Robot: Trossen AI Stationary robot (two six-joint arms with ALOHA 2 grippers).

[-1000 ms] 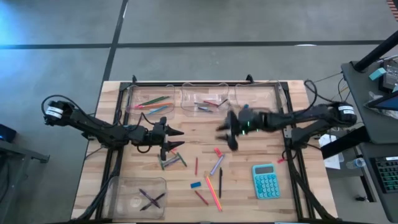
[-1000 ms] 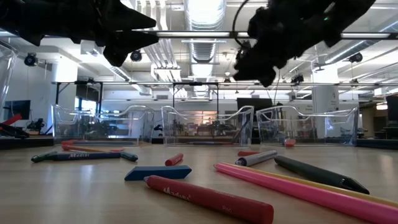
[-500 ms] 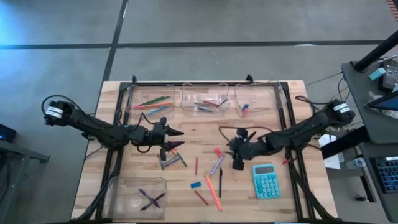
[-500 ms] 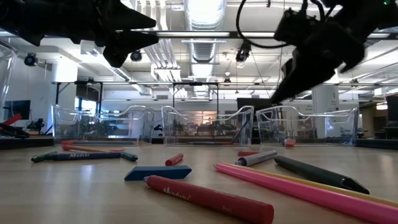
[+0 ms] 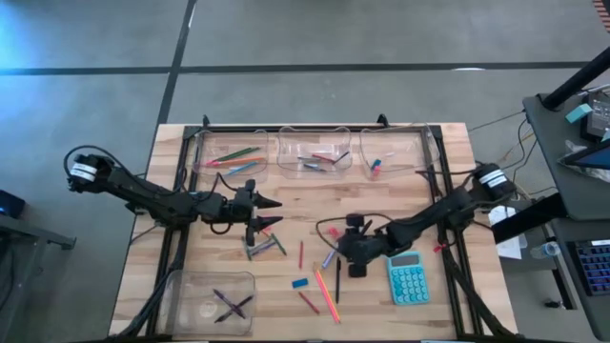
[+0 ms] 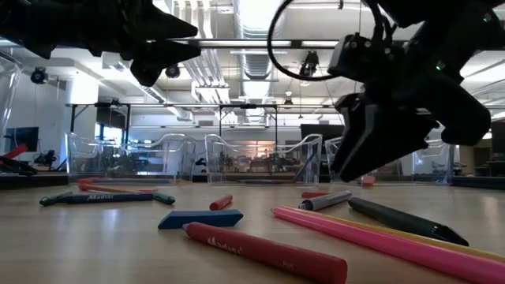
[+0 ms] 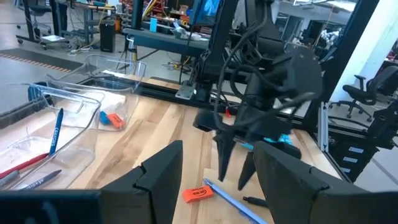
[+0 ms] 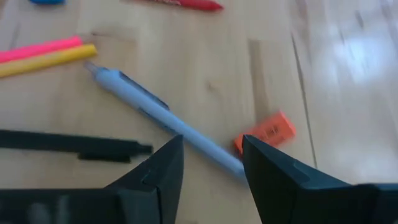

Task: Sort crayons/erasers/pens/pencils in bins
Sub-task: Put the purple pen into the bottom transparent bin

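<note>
at the desk's [image 5: 448,314] near edge we see one bin [image 5: 209,298] by the left corner, with dark pens [image 5: 232,307] crossed inside. right of it lie a red stick [image 5: 308,302], a blue eraser [image 5: 300,283] and a pink and a yellow pencil [image 5: 329,293] side by side, with a calculator [image 5: 409,277] nearer the right edge.

mid-desk, our right claw [image 5: 345,255] hangs low, its fingers [image 8: 158,174] spread and holding nothing, just over a grey-blue pen [image 8: 163,120]; an orange eraser [image 8: 265,132] lies just beside that pen's end, and a black pen [image 8: 74,143] lies on the pen's other side.

our left claw [image 5: 270,213] waits above the desk's left half, fingers [image 7: 163,168] spread, empty, with a few sticks [image 5: 264,246] on the wood near its tips.

along the far edge three bins stand in a row: the left [image 5: 202,144] holds coloured pencils [image 5: 233,159], the middle [image 5: 282,141] holds short crayons [image 5: 319,159], the right [image 5: 422,148] holds two erasers [image 5: 375,166].
</note>
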